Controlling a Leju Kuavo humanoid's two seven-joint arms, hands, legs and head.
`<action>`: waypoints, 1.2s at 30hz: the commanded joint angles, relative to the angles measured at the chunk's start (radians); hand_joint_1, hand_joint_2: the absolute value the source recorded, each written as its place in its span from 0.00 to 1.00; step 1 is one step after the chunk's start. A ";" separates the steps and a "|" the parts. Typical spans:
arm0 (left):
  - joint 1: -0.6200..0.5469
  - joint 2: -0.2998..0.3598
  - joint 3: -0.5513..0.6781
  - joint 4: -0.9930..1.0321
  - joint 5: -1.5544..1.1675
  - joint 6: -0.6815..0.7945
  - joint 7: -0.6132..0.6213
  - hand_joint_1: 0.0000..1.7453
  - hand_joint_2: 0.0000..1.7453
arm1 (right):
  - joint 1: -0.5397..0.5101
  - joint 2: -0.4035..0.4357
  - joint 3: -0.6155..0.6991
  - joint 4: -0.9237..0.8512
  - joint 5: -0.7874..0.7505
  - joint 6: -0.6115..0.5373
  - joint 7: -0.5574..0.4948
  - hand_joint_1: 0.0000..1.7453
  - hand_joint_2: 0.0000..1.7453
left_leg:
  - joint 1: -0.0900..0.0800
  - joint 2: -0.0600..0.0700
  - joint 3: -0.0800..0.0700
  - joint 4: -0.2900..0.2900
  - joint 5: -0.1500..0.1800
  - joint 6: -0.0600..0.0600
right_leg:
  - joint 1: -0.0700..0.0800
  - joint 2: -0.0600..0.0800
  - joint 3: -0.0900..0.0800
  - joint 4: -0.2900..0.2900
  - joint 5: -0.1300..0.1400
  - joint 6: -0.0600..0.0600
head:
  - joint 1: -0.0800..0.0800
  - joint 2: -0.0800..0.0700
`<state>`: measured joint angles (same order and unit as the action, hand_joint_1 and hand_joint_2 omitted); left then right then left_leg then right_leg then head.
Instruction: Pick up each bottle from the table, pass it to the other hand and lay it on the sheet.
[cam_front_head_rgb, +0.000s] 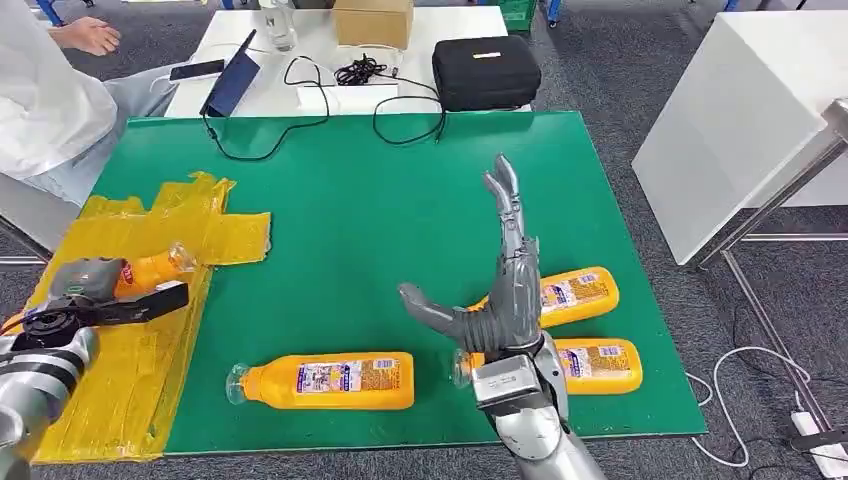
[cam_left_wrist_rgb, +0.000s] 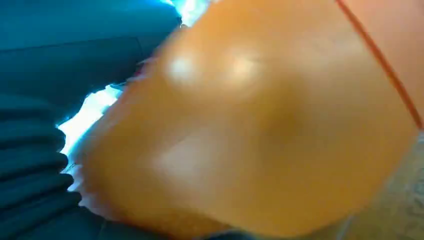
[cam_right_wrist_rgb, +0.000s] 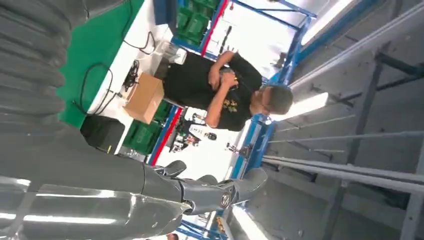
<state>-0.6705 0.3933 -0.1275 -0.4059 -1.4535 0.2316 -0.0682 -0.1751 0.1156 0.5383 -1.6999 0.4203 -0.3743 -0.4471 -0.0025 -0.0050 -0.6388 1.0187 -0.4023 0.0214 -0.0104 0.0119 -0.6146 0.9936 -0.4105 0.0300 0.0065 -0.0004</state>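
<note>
L hand clamps an orange bottle over the yellow sheet at table's 9 o'clock, long axis pointing 2 o'clock, while R hand, fingers spread and empty, hovers nearest two bottles at 4 o'clock.

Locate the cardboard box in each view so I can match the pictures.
Head view: the cardboard box sits at the top edge, on the white table beyond the green one.
Left wrist view: not in it; an orange bottle is close to the lens.
Right wrist view: the box is left of centre.
Shared landmark: the black case beside the box.
</note>
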 joint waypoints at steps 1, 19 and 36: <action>0.025 -0.112 0.109 0.083 0.062 -0.008 -0.066 0.19 1.00 | -0.082 -0.025 0.030 0.126 0.040 0.019 0.045 0.00 1.00 | 0.000 0.000 0.006 -0.002 0.000 -0.001 | 0.000 -0.001 0.006 -0.002 0.000 0.000 | 0.000 0.000; -0.043 -0.295 0.406 -0.097 0.502 0.275 -0.323 0.00 1.00 | -0.262 -0.029 0.162 0.421 0.272 0.167 0.198 0.00 1.00 | 0.003 -0.007 0.003 0.001 0.001 -0.002 | 0.002 -0.008 0.006 -0.001 0.000 0.000 | 0.000 0.000; -0.024 -0.368 0.405 -0.255 0.714 0.274 -0.377 0.00 1.00 | -0.356 -0.004 0.293 0.585 0.339 0.262 0.236 0.00 1.00 | 0.002 -0.004 0.002 0.001 0.002 -0.002 | 0.001 -0.005 0.003 -0.001 0.000 0.000 | 0.000 0.000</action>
<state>-0.6674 0.1057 0.2434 -0.5668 -0.8542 0.5363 -0.4242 -0.4090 0.1095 0.6961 -1.3318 0.7366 -0.1763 -0.2297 -0.0018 -0.0086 -0.6387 1.0189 -0.4003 0.0200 -0.0104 0.0084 -0.6136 0.9935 -0.4100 0.0303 0.0065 -0.0004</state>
